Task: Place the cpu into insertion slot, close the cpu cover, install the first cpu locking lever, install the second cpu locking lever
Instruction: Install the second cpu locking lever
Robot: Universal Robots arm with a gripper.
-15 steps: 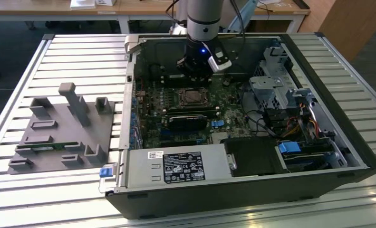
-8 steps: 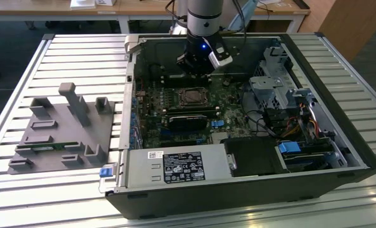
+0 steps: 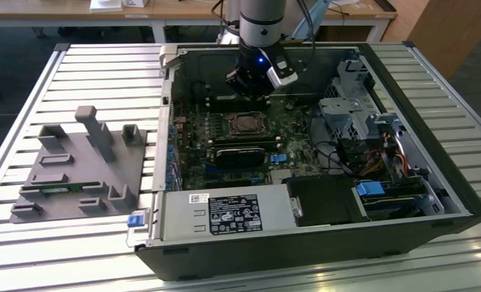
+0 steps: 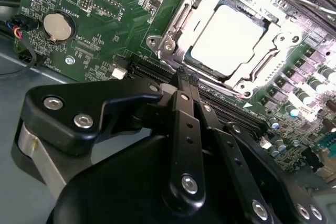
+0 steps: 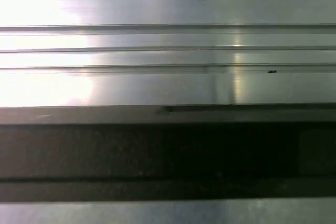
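The gripper [image 4: 181, 77] hangs inside the open case [image 3: 435, 182], just beside the slot [image 3: 244, 123] on its far side in the exterior view. Its fingers [image 4: 184, 103] are pressed together with nothing between them, tips near the board [image 4: 105, 19] just short of the slot's rim.

The cpu [image 4: 228, 38] sits in the slot, its pale silvery top showing through the square window of the cover [image 4: 176, 24], which lies flat over it (a thin bright metal frame).

The case walls stand close on the far side; memory slots [image 4: 157, 72] run right beside the fingertips. Left of the case in the exterior view, a grey fixture [image 3: 82, 167] rests on the slatted table [image 3: 102, 73], well apart.
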